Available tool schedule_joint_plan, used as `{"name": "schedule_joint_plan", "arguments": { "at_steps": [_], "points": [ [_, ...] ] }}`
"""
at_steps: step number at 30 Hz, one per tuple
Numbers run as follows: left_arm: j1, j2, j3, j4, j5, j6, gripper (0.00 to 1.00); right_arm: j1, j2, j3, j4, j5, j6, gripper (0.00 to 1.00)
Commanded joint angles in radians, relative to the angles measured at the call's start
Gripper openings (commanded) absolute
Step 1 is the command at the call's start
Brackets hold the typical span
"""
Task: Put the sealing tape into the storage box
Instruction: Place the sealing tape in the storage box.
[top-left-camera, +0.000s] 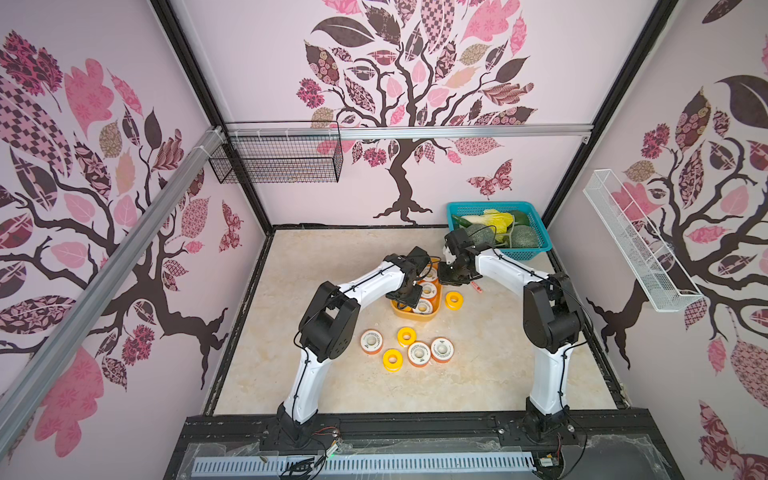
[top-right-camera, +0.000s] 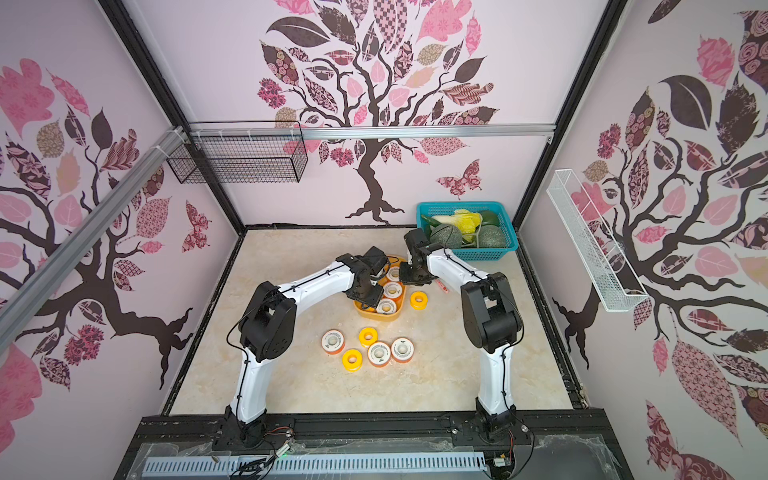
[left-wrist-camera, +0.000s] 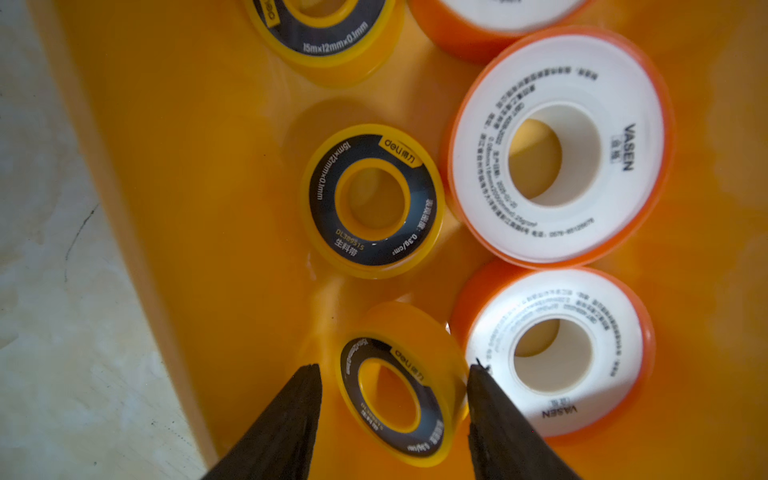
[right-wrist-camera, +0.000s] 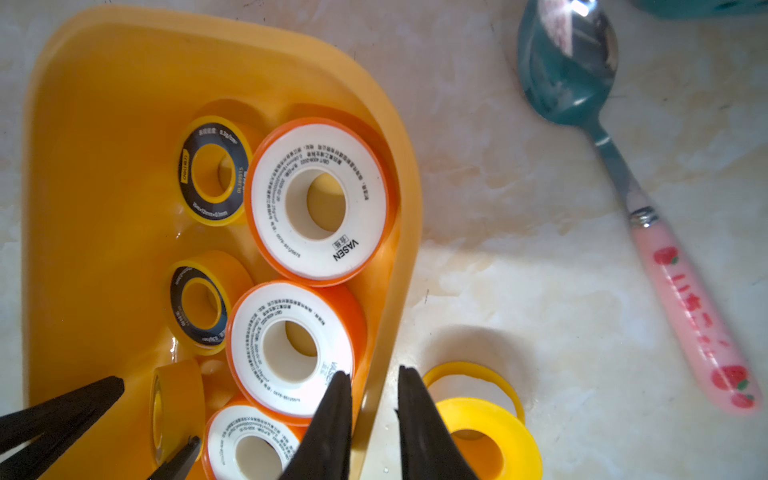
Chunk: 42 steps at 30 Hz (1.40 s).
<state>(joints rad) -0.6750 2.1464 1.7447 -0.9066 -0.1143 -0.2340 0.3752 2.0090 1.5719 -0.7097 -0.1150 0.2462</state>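
The storage box (top-left-camera: 415, 314) (right-wrist-camera: 104, 124) is a shallow yellow-orange tub in the middle of the table. Inside it lie three white-faced, orange-rimmed sealing tape spools (right-wrist-camera: 318, 201) and small yellow spools with black ring faces (left-wrist-camera: 374, 199). My left gripper (left-wrist-camera: 392, 370) is open inside the box. One small black-faced spool (left-wrist-camera: 401, 395) stands tilted on edge between its fingers, with a gap on one side. My right gripper (right-wrist-camera: 372, 378) is shut on the box's side wall. Next to that wall lies an all-yellow spool (right-wrist-camera: 486, 432) (top-left-camera: 454, 300).
Several more spools lie on the table nearer the arm bases, white-faced ones (top-left-camera: 419, 353) and yellow ones (top-left-camera: 392, 360). A teal spoon with a pink handle (right-wrist-camera: 615, 158) lies right of the box. A teal basket (top-left-camera: 528, 249) of vegetables stands at the back right. Wire baskets (top-left-camera: 278, 162) hang on the walls.
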Motion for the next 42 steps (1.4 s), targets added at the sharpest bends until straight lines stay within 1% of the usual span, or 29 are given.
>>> {"name": "schedule_joint_plan", "arguments": {
  "at_steps": [1, 8, 10, 12, 13, 14, 16, 17, 24, 27, 31, 36, 39, 42],
  "points": [
    [-0.005, -0.037, -0.004, 0.006, -0.045, 0.002, 0.60, -0.007, -0.035, 0.004, 0.001, 0.002, -0.002, 0.23],
    [-0.014, -0.056, -0.007, 0.024, -0.037, 0.012, 0.57, -0.008, -0.033, 0.008, -0.001, -0.002, -0.003, 0.23],
    [-0.014, -0.068, -0.014, 0.036, -0.023, 0.013, 0.52, -0.007, -0.034, 0.007, -0.002, -0.002, -0.002, 0.23],
    [-0.015, -0.081, -0.032, 0.061, -0.002, 0.016, 0.50, -0.008, -0.036, 0.008, -0.003, -0.002, -0.004, 0.23],
    [-0.015, -0.085, -0.040, 0.074, 0.010, 0.016, 0.46, -0.008, -0.035, 0.008, -0.003, -0.001, -0.004, 0.23],
    [-0.015, -0.086, -0.045, 0.078, 0.019, 0.017, 0.45, -0.008, -0.035, 0.009, -0.004, -0.001, -0.005, 0.23],
    [-0.014, -0.076, -0.045, 0.073, 0.033, 0.021, 0.40, -0.008, -0.035, 0.008, -0.004, -0.002, -0.003, 0.23],
    [-0.015, -0.070, -0.042, 0.065, 0.034, 0.018, 0.39, -0.007, -0.035, 0.009, -0.005, -0.002, -0.004, 0.23],
    [-0.014, -0.047, -0.044, 0.051, 0.044, 0.017, 0.37, -0.008, -0.036, 0.007, -0.004, -0.002, -0.005, 0.23],
    [-0.014, -0.036, -0.041, 0.048, 0.042, 0.021, 0.33, -0.007, -0.036, 0.006, -0.002, -0.003, -0.004, 0.23],
    [-0.014, -0.023, -0.036, 0.040, 0.037, 0.021, 0.31, -0.008, -0.036, 0.007, -0.002, -0.003, -0.005, 0.23],
    [-0.014, -0.008, -0.034, 0.035, 0.039, 0.021, 0.31, -0.007, -0.034, 0.006, -0.003, -0.005, -0.005, 0.23],
    [-0.014, -0.003, -0.034, 0.029, 0.019, 0.018, 0.30, -0.008, -0.033, 0.004, -0.001, -0.006, -0.004, 0.23],
    [-0.014, -0.004, -0.035, 0.020, -0.018, 0.011, 0.25, -0.007, -0.033, 0.003, 0.000, -0.005, -0.003, 0.23]
  ]
}}
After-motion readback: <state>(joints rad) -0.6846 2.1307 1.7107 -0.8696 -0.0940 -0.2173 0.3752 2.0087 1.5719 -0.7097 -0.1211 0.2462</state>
